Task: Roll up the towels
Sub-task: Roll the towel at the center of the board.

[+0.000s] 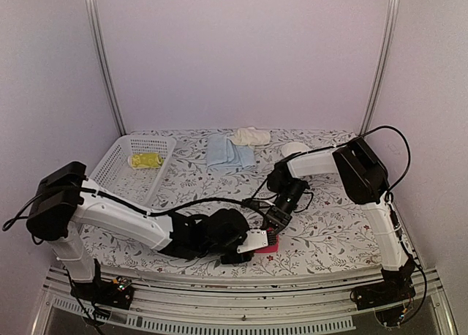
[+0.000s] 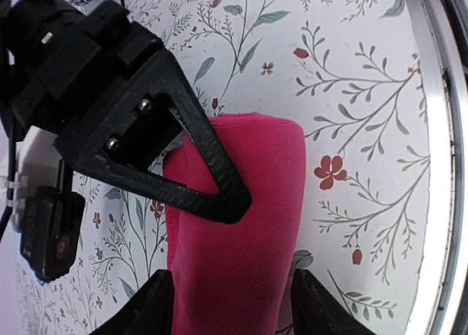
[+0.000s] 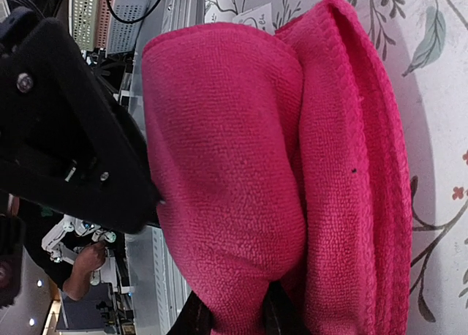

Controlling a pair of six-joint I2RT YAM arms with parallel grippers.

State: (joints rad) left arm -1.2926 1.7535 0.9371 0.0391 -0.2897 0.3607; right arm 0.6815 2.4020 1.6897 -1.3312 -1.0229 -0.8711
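Observation:
A hot pink towel (image 2: pixel 241 232) lies rolled on the floral cover near the table's front edge (image 1: pixel 269 241). My left gripper (image 2: pixel 234 306) straddles the roll, open, one finger along each side without squeezing it. From above, my right gripper (image 3: pixel 238 306) is shut on a fold of the pink towel (image 3: pixel 234 174); one of its black fingers (image 2: pixel 208 178) lies across the roll. In the top view both grippers meet at the towel, the left (image 1: pixel 262 240) and the right (image 1: pixel 275 224). A light blue towel (image 1: pixel 228 152) and a cream towel (image 1: pixel 251 136) lie at the back. A yellow-green towel (image 1: pixel 145 160) sits in the basket.
A white plastic basket (image 1: pixel 117 167) stands at the back left. A white bowl (image 1: pixel 295 148) lies at the back right. The metal front rail (image 2: pixel 439 167) runs close beside the pink roll. Cables trail from the right arm (image 1: pixel 252 202).

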